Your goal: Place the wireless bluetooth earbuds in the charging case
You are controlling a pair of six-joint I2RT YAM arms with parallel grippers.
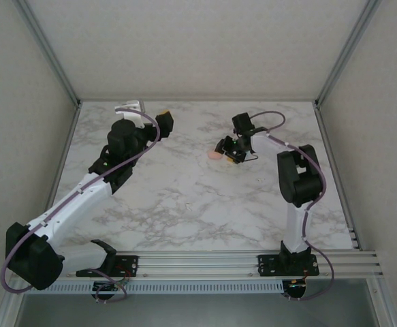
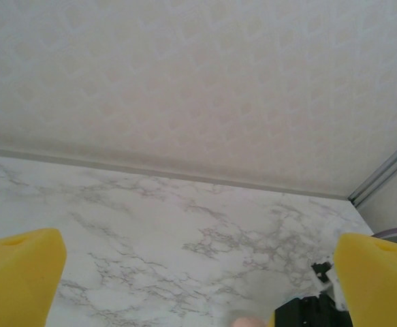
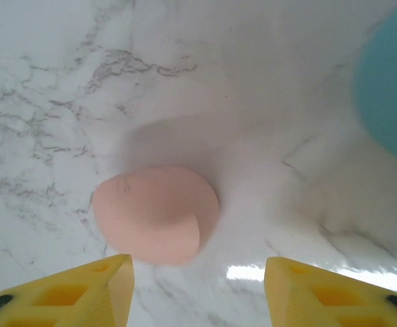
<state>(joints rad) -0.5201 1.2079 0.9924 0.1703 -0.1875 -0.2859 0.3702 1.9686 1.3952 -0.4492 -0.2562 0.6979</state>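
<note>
On the right gripper (image 3: 198, 289) the yellow fingers (image 3: 82, 293) stand apart with nothing between them, tips low over the marble table (image 3: 62, 82). Just ahead of the gap a pale pink rounded piece (image 3: 156, 214) lies flat on the marble. By its bulk it is probably a charging case, not an earbud, but this is not certain. A blurred teal shape (image 3: 389, 88) sits near, to its right. The gap lines up with the pink piece, likely for a side pinch. The left gripper (image 2: 198, 279) is wide apart and empty, raised at far left, apparently parked clear.
</note>
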